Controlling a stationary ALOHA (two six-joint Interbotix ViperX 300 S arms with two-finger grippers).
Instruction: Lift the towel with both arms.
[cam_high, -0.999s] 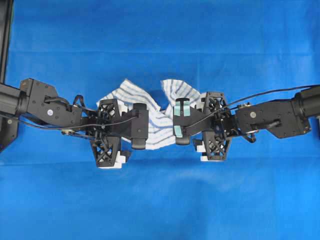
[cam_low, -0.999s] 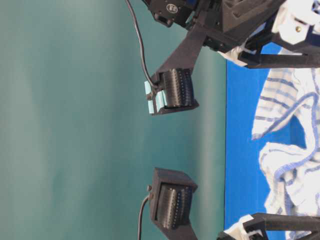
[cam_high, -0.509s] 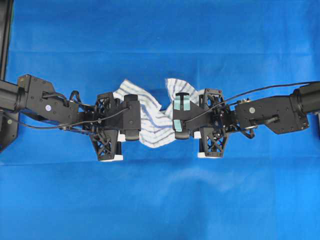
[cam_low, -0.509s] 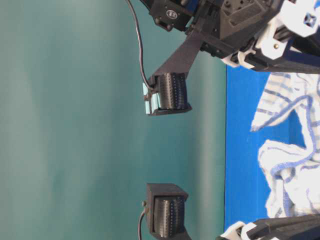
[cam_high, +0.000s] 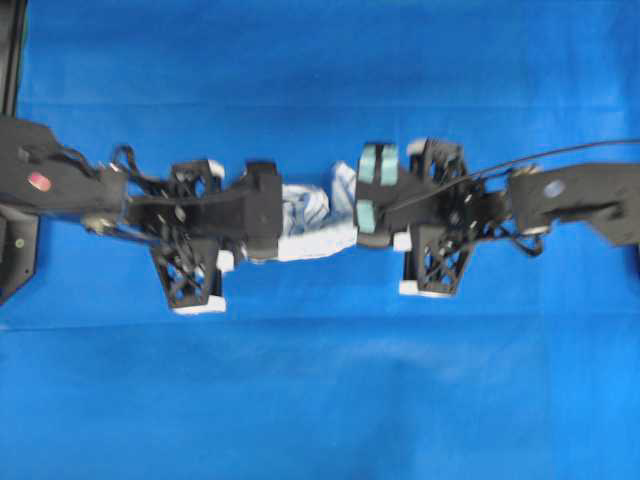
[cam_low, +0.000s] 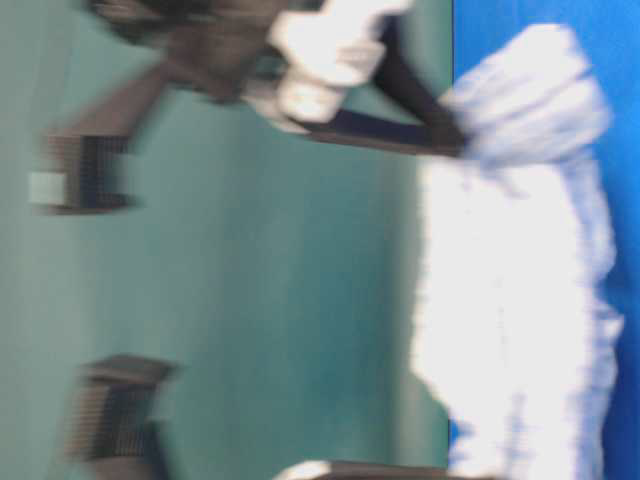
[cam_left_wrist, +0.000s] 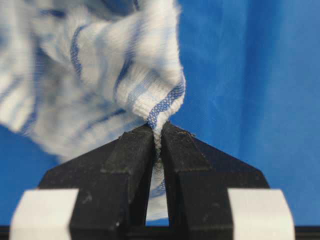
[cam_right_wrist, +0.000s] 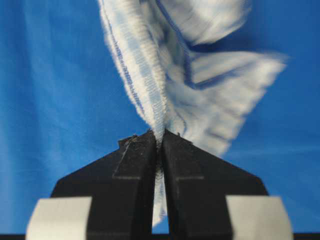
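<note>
The blue counter filled the overhead view. Above it the towel hung bunched between both arms, its long axis running from nine to three o'clock. The left pincer was clamped on a hem at the nine o'clock end; the right pincer pinched a fold at three o'clock, each equally close. No readable writing showed anywhere.
</note>
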